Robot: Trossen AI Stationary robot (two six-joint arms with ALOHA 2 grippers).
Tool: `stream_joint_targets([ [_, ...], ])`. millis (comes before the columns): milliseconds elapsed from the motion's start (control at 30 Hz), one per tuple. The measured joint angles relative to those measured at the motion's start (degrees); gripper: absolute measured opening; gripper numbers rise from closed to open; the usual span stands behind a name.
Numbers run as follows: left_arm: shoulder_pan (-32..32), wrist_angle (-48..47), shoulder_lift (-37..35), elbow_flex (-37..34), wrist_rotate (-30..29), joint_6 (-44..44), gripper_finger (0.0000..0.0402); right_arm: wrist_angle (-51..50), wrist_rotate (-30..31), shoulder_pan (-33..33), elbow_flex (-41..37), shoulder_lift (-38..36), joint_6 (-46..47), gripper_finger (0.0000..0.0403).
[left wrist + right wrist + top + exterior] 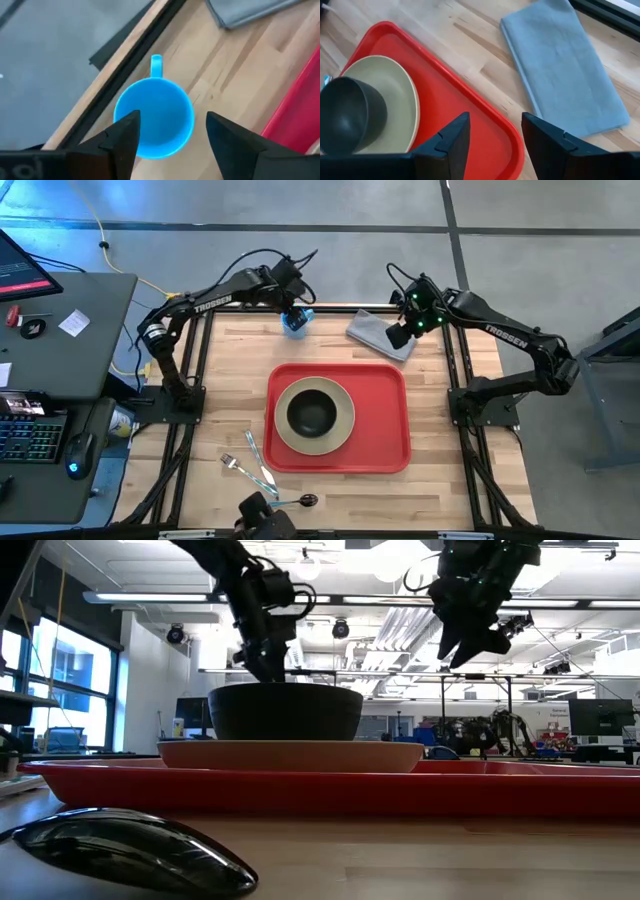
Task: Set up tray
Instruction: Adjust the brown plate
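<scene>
Tray point(385, 442), red plastic, large and flat with rounded corners and a low raised rim, lies in the middle of the wooden table point(450, 490). On it sits a round beige plate point(342, 402) with a dark bowl point(312, 412) in its centre.

My left gripper point(172, 131) hangs over a blue cup point(155, 117) just beyond the tray's far edge, jaws released and standing to either side of the cup's rim without grasping it. My right gripper point(495, 135) hovers just beyond the tray's far right corner, jaws apart and holding nothing. A folded grey cloth point(565, 65) lies just beside that corner. A fork point(236, 465), a pale blue utensil point(256, 460) and a dark spoon point(300, 501) lie off the tray's near left corner.

I judge the tray stiff but light, with a smooth, slippery surface, so the rim is the only sensible place to take hold, pinched from above. Loaded, it would tip if lifted by one edge. The cup looks light and rigid, best held across its rim or wall. The cloth is soft and will drape.
</scene>
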Motion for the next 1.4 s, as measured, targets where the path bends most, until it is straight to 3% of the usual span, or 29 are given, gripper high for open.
stream_joint_targets([
  [233, 0.03, -7.55, 3.65, 0.04, 1.63, 11.12, 0.0203, 1.08, 0.34, 0.0, -0.02, 0.0, 3.0, 0.0165],
  [400, -0.16, -6.58, 6.22, 0.08, -0.27, 12.01, 0.0175, 0.82, -0.21, 0.02, -0.07, 0.0, 4.72, 0.0166],
  [933, -1.02, -8.81, 7.29, 0.14, -2.36, 11.55, 0.0168, 0.78, -1.55, 0.61, -0.08, -0.01, 7.24, 0.0161],
  [1200, -0.97, -13.3, 7.25, 5.0, -3.57, 9.91, 0.0168, 0.97, -4.99, 12.79, -1.08, 3.38, 12.81, 0.0153],
  [1400, -0.97, -13.54, 7.23, 7.16, -3.59, 10.29, 0.0168, 10.43, -3.41, 20.7, -5.19, 9.16, 26.89, 0.0142],
])
